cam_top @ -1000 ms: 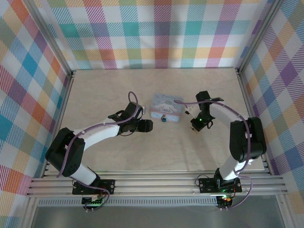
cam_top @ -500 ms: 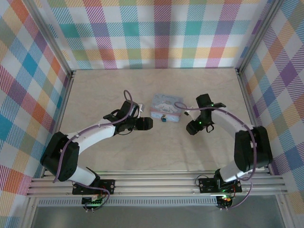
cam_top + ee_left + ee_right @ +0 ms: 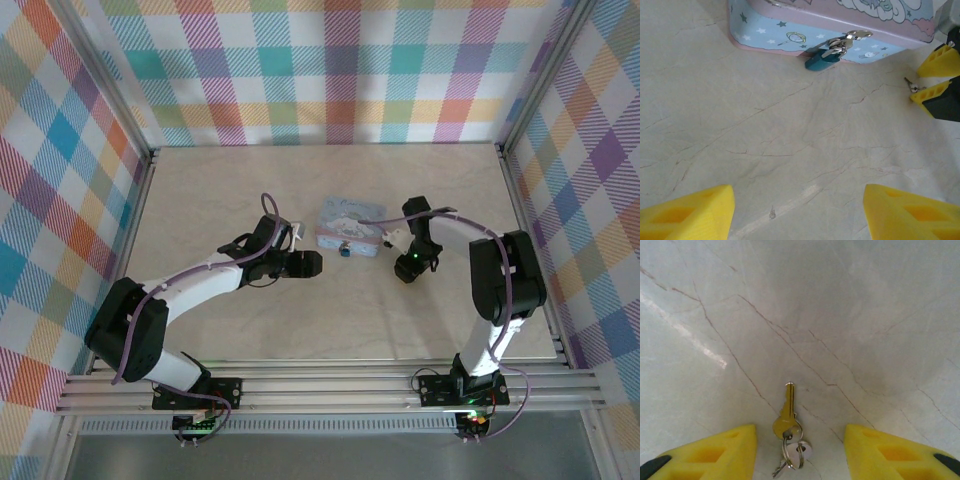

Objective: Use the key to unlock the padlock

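Nearest the bases, the left pincer point(image 3: 799, 200) hovers wide open and empty over the counter point(image 3: 790, 140) — facing the lock, likely so it can steady it; beside it the right pincer point(image 3: 800, 435) is spread, gripping nothing, straddling the brass key point(image 3: 785, 412) that lies flat on its ring — lined up for a pinch; beyond, the teal padlock point(image 3: 822, 59) hangs, apparently locked, on the hasp of the blue tin point(image 3: 770, 32).

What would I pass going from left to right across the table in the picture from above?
First the left claw → blue padlock → right claw. The tin box stretches across behind the padlock, so it has no clear spot in the line.
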Robot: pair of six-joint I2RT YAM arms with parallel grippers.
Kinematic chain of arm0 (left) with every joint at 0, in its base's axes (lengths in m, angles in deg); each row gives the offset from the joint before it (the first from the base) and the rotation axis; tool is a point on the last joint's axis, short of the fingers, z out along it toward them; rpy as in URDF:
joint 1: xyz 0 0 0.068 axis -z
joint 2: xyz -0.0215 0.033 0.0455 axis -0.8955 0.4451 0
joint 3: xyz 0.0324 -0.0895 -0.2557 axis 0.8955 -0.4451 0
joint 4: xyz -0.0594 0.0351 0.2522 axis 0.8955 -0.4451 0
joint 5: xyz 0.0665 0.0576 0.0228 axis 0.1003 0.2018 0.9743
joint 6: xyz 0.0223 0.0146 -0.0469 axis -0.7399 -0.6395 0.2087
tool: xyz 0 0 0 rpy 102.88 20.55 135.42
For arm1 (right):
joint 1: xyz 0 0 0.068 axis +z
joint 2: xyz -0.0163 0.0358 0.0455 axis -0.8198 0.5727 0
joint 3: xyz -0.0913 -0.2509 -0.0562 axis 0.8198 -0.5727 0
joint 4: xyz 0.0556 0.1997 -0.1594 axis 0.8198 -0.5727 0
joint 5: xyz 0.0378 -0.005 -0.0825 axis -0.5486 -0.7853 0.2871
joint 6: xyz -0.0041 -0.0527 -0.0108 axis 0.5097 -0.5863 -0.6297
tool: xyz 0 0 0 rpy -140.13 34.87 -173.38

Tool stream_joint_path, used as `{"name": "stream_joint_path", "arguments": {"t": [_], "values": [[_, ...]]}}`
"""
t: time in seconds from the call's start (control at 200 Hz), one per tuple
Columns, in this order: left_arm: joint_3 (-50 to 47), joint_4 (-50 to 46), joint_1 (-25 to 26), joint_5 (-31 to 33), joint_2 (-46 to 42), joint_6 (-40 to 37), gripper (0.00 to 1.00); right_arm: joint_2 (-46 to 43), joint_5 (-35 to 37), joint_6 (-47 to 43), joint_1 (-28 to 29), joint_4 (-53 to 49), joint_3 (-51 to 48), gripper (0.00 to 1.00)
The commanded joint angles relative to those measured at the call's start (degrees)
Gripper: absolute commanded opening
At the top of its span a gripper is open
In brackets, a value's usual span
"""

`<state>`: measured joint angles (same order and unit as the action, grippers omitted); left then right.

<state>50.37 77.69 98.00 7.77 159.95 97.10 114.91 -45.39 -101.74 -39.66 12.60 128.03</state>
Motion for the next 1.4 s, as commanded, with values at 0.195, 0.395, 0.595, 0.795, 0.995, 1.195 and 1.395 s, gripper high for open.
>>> {"name": "stream_joint_path", "arguments": {"t": [0.195, 0.395, 0.595, 0.795, 0.995, 1.195, 1.395], "values": [[0.2, -0.3, -0.2, 0.3, -0.1, -0.3, 0.69, 3.6, -2.6, -1.3, 0.1, -3.5, 1.8, 0.3], [1.4, -0.4, -0.2, 0.2, 1.0, -0.2, 0.69, 1.4, -1.3, -1.3, 0.0, -4.4, 1.4, 0.04], [1.7, -1.1, -0.5, 4.5, 0.4, 3.8, 0.69, -5.3, -6.0, 1.7, 0.1, -0.7, 0.1, 0.0], [1.6, -0.8, -1.0, 3.9, -0.2, 5.2, 0.68, -12.7, -12.3, 6.0, 0.1, 5.1, -4.8, 0.0], [0.4, 1.1, -1.6, 2.9, -3.1, 8.0, 0.68, -17.9, -17.1, 13.4, 0.4, 7.7, -6.0, 0.0], [-4.7, 13.1, -3.0, 0.9, -9.5, 18.4, 0.66, -25.9, -24.4, 33.0, 1.2, 20.4, -10.2, 0.0], [-5.4, 24.8, -1.9, -4.9, -7.9, 21.9, 0.66, -27.3, -28.6, 48.7, 5.7, 30.6, -9.6, 0.0]]}}
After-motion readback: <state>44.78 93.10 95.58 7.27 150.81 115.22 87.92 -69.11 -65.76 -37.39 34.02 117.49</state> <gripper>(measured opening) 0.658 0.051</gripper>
